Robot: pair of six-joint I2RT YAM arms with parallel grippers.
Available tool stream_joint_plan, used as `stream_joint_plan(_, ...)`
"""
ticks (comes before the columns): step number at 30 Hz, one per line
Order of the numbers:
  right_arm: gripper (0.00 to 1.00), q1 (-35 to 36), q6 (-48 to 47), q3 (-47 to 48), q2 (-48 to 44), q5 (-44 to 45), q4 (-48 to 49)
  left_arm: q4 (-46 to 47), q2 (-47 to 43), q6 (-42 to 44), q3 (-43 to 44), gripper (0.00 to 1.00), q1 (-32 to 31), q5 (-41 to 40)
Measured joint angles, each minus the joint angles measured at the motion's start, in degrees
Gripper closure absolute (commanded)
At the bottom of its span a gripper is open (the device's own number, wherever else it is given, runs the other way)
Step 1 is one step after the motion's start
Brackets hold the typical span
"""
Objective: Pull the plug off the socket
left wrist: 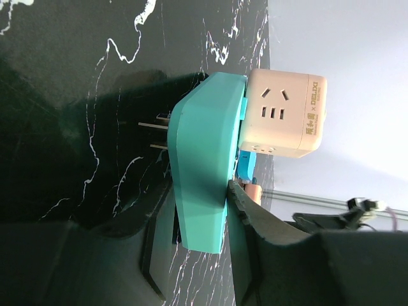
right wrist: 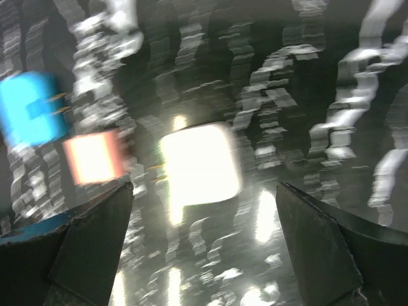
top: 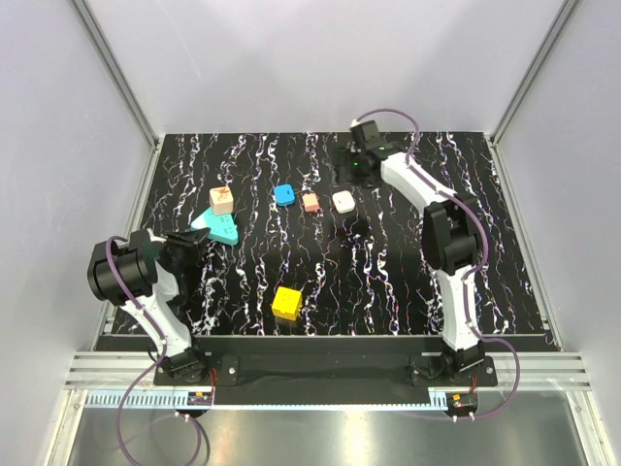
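The teal socket [top: 219, 229] lies at the left of the table with the tan plug [top: 222, 200] seated on its far end. My left gripper [top: 190, 242] is shut on the socket's near corner. In the left wrist view the socket [left wrist: 203, 159] sits between my fingers [left wrist: 252, 213], and the plug [left wrist: 284, 115] is still attached to its face. My left gripper [left wrist: 201, 220] grips it from both sides. My right gripper [top: 360, 171] is open and empty, hovering at the back of the table, far from the plug. The right wrist view is blurred, and my right gripper [right wrist: 204, 223] shows there with its jaws wide apart.
A bright-blue block [top: 284, 194], a salmon block [top: 310, 202] and a white block [top: 343, 202] lie in a row mid-table. They also show blurred in the right wrist view: blue block [right wrist: 32, 107], salmon block [right wrist: 92, 157], white block [right wrist: 199, 164]. A yellow cube [top: 287, 303] sits near the front.
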Motion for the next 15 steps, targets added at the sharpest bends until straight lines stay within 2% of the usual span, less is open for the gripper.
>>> stream_joint_plan(7,0.00,5.70,2.64,3.23,0.57,-4.22,-3.69,-0.15,0.00,0.13,0.07,1.00,0.00,0.00)
stream_joint_plan(15,0.00,15.76,3.32,20.35,9.25,-3.45,-4.20,-0.35,0.00,0.17,0.24,1.00,0.00,0.11)
